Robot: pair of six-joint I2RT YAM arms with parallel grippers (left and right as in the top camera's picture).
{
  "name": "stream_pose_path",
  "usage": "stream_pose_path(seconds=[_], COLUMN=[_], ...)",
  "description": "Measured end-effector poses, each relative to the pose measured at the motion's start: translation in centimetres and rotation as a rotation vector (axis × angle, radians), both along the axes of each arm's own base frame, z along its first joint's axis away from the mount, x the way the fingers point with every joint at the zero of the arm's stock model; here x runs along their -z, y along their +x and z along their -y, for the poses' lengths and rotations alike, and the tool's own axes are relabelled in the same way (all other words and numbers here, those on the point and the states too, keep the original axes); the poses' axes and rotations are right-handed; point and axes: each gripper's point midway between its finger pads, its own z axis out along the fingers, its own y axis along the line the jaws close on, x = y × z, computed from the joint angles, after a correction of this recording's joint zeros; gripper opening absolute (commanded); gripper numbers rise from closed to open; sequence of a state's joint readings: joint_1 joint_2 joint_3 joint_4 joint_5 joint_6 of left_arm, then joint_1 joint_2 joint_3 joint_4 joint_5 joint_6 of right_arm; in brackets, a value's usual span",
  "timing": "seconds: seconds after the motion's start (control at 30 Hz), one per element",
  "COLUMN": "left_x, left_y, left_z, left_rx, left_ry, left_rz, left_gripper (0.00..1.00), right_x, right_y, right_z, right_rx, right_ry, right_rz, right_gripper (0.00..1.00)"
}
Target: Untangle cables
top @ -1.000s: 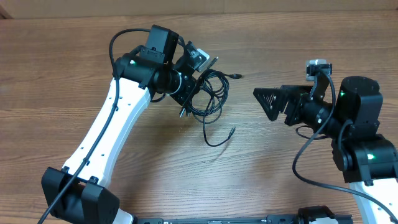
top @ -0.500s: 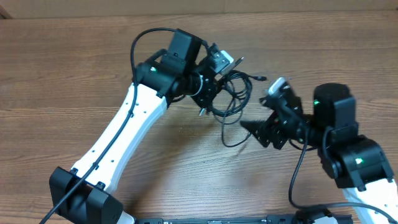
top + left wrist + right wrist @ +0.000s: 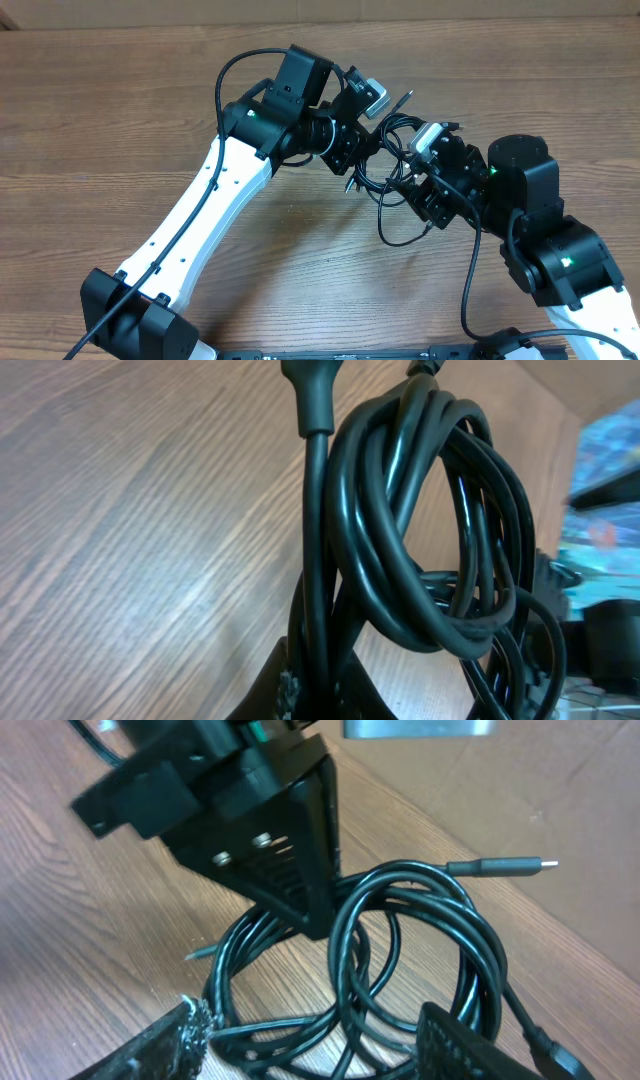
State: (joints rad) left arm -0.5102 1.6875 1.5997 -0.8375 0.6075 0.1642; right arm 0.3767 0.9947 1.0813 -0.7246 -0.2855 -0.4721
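Observation:
The cables (image 3: pixel 388 160) are a bundle of thin black loops. My left gripper (image 3: pixel 358 152) is shut on them and holds them over the wooden table; in the left wrist view the loops (image 3: pixel 430 530) rise from its closed fingers (image 3: pixel 322 680). My right gripper (image 3: pixel 414 190) is open against the bundle's right side. In the right wrist view its two fingers (image 3: pixel 315 1045) straddle the lower loops (image 3: pixel 400 950), with the left gripper (image 3: pixel 265 830) just behind. A silvery plug tip (image 3: pixel 520 866) sticks out to the right. One loose strand (image 3: pixel 385 235) hangs free above the table.
The wooden table (image 3: pixel 120 110) lies under both arms. The left arm (image 3: pixel 200 220) reaches in diagonally from the lower left. The right arm's base (image 3: pixel 560 260) stands at the lower right. The thicker black arm wires (image 3: pixel 230 70) curve over the left wrist.
My left gripper has carried the bundle to the right. My right gripper has swung left and turned, and its open fingers now sit around the bundle's loops.

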Motion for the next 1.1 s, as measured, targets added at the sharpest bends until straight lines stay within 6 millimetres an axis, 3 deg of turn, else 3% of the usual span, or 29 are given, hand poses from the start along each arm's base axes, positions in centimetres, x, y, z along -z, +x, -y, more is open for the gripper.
stream_pose_path(seconds=[0.17,0.3,0.5,0.73,0.83,1.1], left_x=[-0.4,-0.5,-0.7,-1.1,-1.3,-1.1], left_y=[-0.6,-0.7,-1.0,-1.2,-1.4,-1.3], left_z=[0.5,0.5,0.8,1.1,1.4,1.4], left_rx=[0.031,0.034,0.05,0.066,0.079,0.071], left_ry=[-0.037,-0.042,-0.06,-0.082,-0.092,-0.076], left_rz=[-0.021,-0.024,-0.033,-0.033,-0.029,-0.022], left_gripper=[0.04,0.04,0.04,0.04,0.04,0.04], right_x=[1.4,2.3,1.7,1.6,1.5,1.7], right_y=[0.9,1.7,2.3,2.4,2.6,2.8], right_z=[-0.1,-0.3,-0.4,-0.5,-0.4,-0.2], right_rx=[0.012,0.017,0.021,0.021,0.034,0.098], right_ry=[-0.025,-0.04,-0.028,-0.026,-0.021,0.028], right_rz=[-0.039,-0.057,-0.022,-0.018,-0.019,-0.068], right_gripper=[0.45,0.41,0.27,0.19,0.04,0.04])
